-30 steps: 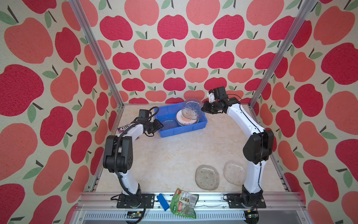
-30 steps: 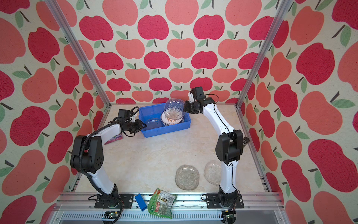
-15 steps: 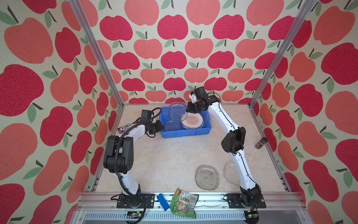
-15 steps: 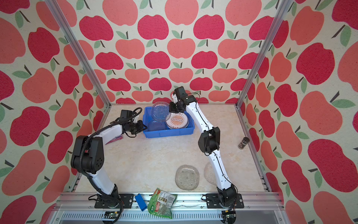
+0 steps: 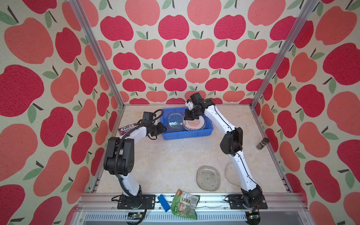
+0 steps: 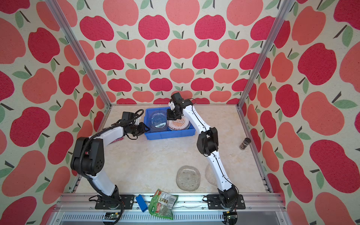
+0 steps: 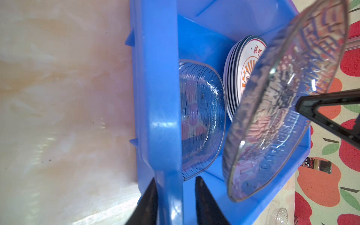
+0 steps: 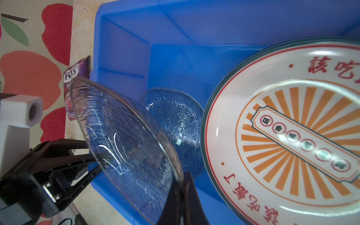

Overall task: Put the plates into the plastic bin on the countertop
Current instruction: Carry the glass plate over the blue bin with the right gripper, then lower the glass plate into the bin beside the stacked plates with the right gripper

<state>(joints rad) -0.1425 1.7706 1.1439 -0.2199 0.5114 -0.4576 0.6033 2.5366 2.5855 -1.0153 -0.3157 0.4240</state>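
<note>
Right arm: reaching over the plastic bin [image 5: 187, 134], right gripper [image 5: 190, 115] pinching a tilted glass plate [image 8: 124, 140] tight by its rim above the bin's left half.
Left arm: lying low, left gripper [image 7: 176, 181] straddling the bin's left wall, jaws parted, gripping nothing.
In bin: a flat glass plate [image 8: 181, 124] lying beside stacked round plates [image 8: 292, 136].
Countertop [image 5: 165, 159]: a loose glass plate [image 5: 208, 177] lying near the right arm's base, a second loose plate [image 5: 231, 173] sitting partly behind that arm; spice jar [image 5: 262, 143] standing by the right rail.

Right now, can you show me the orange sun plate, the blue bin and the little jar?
Sun plate [image 5: 195, 124]: in a top view, on its orange printed middle.
Bin [image 5: 187, 134]: in a top view, on its front wall.
Jar [image 5: 262, 143]: in a top view, on its side.
</note>
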